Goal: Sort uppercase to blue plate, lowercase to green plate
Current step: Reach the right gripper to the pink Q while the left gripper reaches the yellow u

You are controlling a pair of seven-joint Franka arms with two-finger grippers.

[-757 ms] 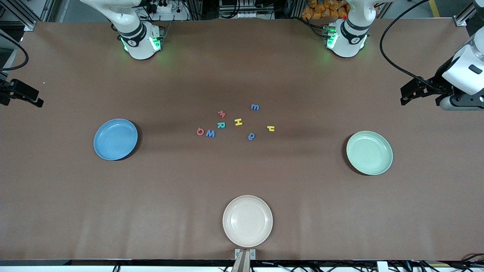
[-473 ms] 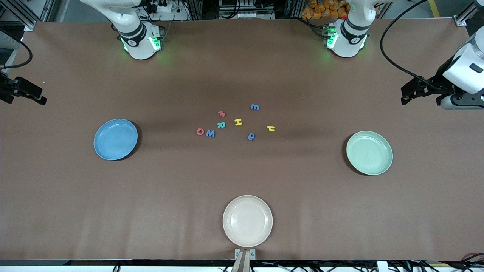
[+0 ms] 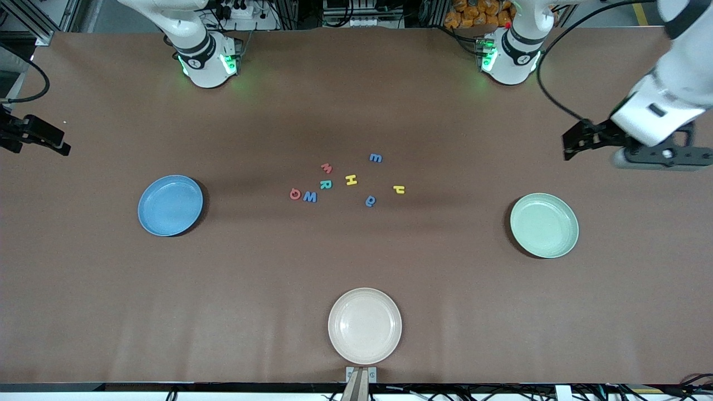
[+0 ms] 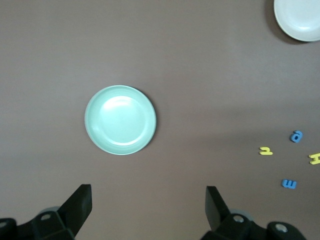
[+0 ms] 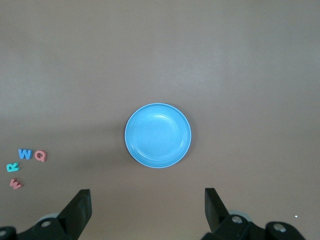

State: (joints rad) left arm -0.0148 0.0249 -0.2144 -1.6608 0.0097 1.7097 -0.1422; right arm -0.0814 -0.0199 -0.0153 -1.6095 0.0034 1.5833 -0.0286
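Front view: 8 foam letters sit in a loose cluster mid-table, none on a plate. Red Q (image 3: 295, 194) touches blue W (image 3: 310, 197); teal R (image 3: 325, 184) just above them, red m-like letter (image 3: 326, 167) farther from the camera than R. Yellow H (image 3: 351, 180) beside R twd the left arm's end, blue m-like letter (image 3: 376, 158) farthest from the camera, yellow h (image 3: 399, 189) and blue a (image 3: 370, 201) nearest the green plate's side. Blue plate (image 3: 170, 205) lies twd the right arm's end, green plate (image 3: 544, 225) twd the left arm's end, both well apart from the letters. Cream plate (image 3: 365, 326) sits at the table edge nearest the camera. Left gripper (image 3: 576, 140) hangs in the air over bare table at the left arm's end, near the green plate; right gripper (image 3: 42, 139) hangs over the table's edge at the right arm's end. Left wrist view: left gripper (image 4: 149, 200) w/ fingers (image 4: 80, 202) spread wide, nothing between them; green plate (image 4: 120, 120) below it, empty; h (image 4: 266, 150), a (image 4: 297, 136), blue m-like letter (image 4: 289, 184) and part of H (image 4: 315, 158) off to one side, cream plate (image 4: 300, 17) in a corner. Right wrist view: right gripper (image 5: 148, 200) fingers (image 5: 79, 209) also wide apart, holding nothing; blue plate (image 5: 158, 135) below, empty; W (image 5: 25, 154), Q (image 5: 40, 156), R (image 5: 12, 167), red m-like letter (image 5: 16, 184) at the frame's edge.
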